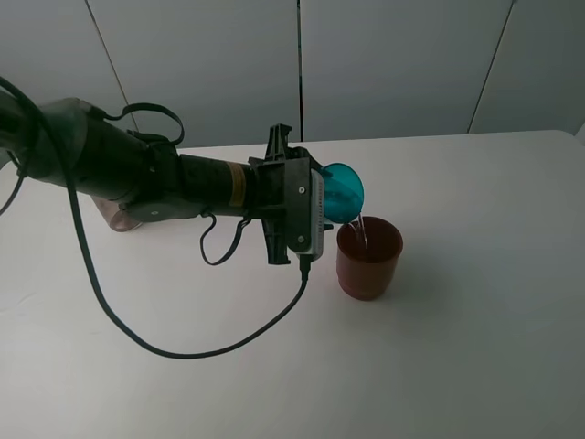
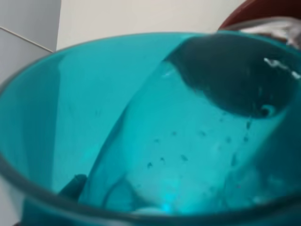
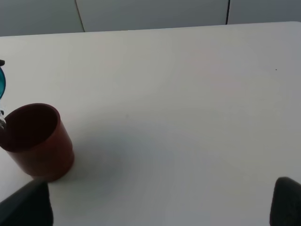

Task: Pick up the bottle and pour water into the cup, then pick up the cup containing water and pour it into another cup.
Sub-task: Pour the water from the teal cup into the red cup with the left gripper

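My left gripper (image 1: pixel 329 196) is shut on the teal cup (image 1: pixel 345 190), which is tipped on its side above the red-brown cup (image 1: pixel 369 260). A thin stream of water (image 1: pixel 360 229) runs from the teal rim into the red cup. In the left wrist view the teal cup (image 2: pixel 141 141) fills the frame with water sliding along its wall, and the red cup's rim (image 2: pixel 254 9) shows beyond it. The bottle (image 1: pixel 117 218) is mostly hidden behind the left arm. My right gripper (image 3: pixel 155 209) stands open over bare table, to the right of the red cup (image 3: pixel 40 141).
A black cable (image 1: pixel 183 352) loops from the left wrist across the white table (image 1: pixel 475 347) in front of the arm. A grey panelled wall (image 1: pixel 393 64) stands behind the table's far edge.
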Robot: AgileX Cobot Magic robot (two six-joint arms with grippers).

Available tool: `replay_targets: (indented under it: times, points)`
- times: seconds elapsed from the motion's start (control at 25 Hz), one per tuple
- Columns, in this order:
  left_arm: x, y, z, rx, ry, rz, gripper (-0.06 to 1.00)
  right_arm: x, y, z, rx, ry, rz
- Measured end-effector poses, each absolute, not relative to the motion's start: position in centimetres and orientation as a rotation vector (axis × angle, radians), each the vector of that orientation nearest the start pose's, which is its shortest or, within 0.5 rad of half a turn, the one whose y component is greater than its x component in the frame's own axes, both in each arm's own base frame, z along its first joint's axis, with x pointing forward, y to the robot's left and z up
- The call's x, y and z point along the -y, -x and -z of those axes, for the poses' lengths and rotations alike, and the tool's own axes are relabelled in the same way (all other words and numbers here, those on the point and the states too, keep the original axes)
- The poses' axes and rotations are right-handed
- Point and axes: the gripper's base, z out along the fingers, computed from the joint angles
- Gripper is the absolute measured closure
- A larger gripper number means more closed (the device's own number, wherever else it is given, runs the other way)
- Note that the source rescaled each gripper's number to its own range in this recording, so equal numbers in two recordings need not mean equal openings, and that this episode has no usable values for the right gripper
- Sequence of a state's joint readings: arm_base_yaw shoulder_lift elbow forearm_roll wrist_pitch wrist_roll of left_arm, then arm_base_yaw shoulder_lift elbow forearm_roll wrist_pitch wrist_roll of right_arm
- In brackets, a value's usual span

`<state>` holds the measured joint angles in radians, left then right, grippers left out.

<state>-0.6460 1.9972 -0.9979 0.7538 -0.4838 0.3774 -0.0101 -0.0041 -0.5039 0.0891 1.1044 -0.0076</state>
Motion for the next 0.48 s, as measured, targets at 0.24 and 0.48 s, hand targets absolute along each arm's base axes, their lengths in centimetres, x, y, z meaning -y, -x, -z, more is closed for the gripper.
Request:
replay_targets:
  times: [0.24, 0.48]
  points:
    - [26.26, -29.74, -13.14, -1.232, -1.733, 0.05, 0.87, -0.73, 0.79, -27.51, -2.078, 0.004, -0.096]
    - [26.19, -29.78, -13.06, -1.241, -1.739, 0.037, 0.87, -0.73, 0.79, -27.51, -2.078, 0.004, -0.096]
